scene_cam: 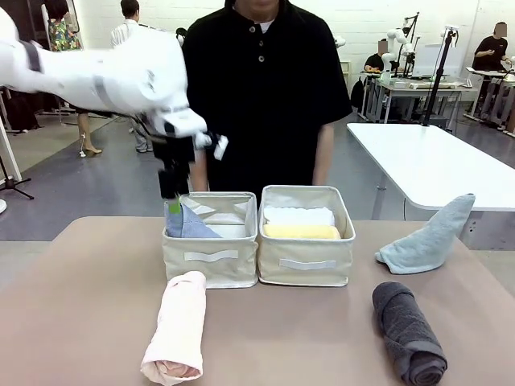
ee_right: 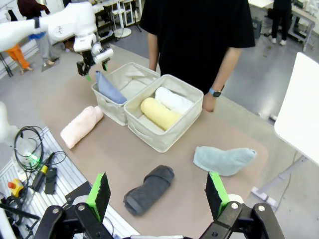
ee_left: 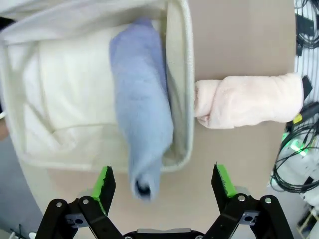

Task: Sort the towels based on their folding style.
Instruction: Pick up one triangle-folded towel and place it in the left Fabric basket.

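Observation:
A blue-grey cone towel [scene_cam: 191, 225] leans in the left cream basket [scene_cam: 211, 259], its tip over the rim. My left gripper [scene_cam: 174, 201] hovers open just above that tip. In the left wrist view, the left gripper [ee_left: 163, 181] has its fingers wide apart and clear of the blue-grey towel [ee_left: 142, 114]. White [scene_cam: 298, 215] and yellow [scene_cam: 301, 232] rolls lie in the right basket [scene_cam: 306, 264]. On the table lie a pink roll [scene_cam: 177, 326], a dark grey roll [scene_cam: 408, 331] and a light blue cone [scene_cam: 430, 237]. My right gripper [ee_right: 157, 191] hangs open high up, short of the dark grey roll [ee_right: 149, 189].
A person in black [scene_cam: 265, 88] stands right behind the baskets at the far edge, hands low near them. A white table [scene_cam: 434, 161] stands at back right. Cables and a small box [ee_right: 35, 169] lie off the table's near edge.

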{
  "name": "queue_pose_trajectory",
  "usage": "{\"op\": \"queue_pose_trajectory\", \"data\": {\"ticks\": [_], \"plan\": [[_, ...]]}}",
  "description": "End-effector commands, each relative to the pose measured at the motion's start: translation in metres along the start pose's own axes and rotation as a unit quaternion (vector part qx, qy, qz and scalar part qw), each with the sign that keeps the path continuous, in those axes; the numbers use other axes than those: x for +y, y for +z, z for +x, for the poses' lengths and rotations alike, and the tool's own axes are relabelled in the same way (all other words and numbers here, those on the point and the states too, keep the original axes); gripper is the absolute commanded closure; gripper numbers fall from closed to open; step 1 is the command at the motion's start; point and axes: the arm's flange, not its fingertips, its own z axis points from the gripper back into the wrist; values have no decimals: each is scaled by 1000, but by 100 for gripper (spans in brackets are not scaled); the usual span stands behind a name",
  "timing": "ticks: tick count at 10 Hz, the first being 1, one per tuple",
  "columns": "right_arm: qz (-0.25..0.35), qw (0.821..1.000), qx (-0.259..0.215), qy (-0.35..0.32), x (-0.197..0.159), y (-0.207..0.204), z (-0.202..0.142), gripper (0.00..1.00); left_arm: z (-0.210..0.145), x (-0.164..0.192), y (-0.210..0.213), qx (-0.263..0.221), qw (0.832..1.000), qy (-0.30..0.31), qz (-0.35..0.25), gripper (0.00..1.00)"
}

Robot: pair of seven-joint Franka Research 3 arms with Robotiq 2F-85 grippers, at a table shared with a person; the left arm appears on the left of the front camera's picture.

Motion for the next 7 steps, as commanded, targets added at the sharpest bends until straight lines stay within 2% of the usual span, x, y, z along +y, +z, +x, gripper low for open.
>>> {"op": "queue_pose_trajectory", "data": {"ticks": [1,3,4,6,7], "plan": [[4,1000,0,1,0,-2,0,0,-67,-53,74,-77,995,40,44,0],[4,1000,0,1,0,-2,0,0,-153,-94,125,-186,976,87,71,0],[4,1000,0,1,0,-2,0,0,-199,-105,140,-249,959,123,58,0],[4,1000,0,1,0,-2,0,0,-253,-112,156,-295,937,185,36,0],[4,1000,0,1,0,-2,0,0,-257,-118,160,-285,935,207,35,0]]}}
